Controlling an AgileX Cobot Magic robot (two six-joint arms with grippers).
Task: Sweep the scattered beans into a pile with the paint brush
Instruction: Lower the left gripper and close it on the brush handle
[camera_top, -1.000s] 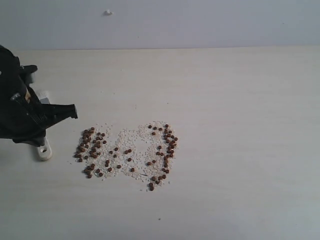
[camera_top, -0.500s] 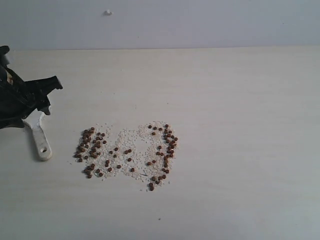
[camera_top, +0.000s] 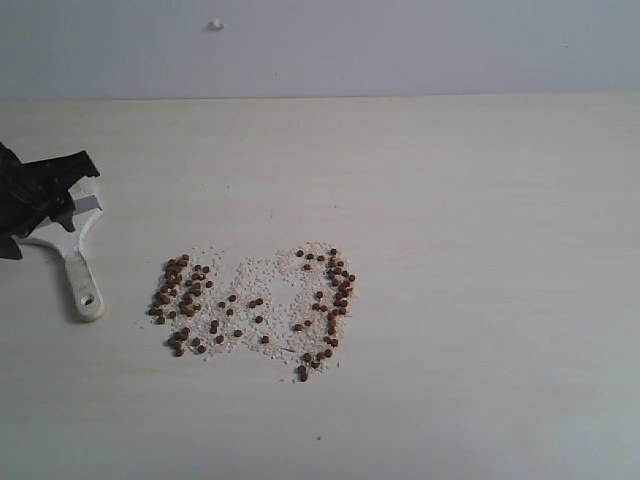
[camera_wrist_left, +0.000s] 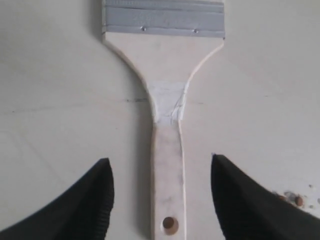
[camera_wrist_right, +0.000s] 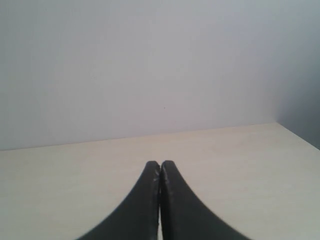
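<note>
Paint brush (camera_wrist_left: 165, 75) flat between spread left jaws; beans (camera_top: 255, 301) mid-table, bare tabletop (camera_top: 480, 250) around.

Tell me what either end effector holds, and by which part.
Nothing. The left end effector stands open astride the paint brush handle; the right end effector is shut, empty.

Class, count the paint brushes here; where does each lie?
1. The wide flat paint brush with a pale wooden handle lies left of the reddish-brown beans in the exterior view, bristles hidden behind the open black left tool.
</note>
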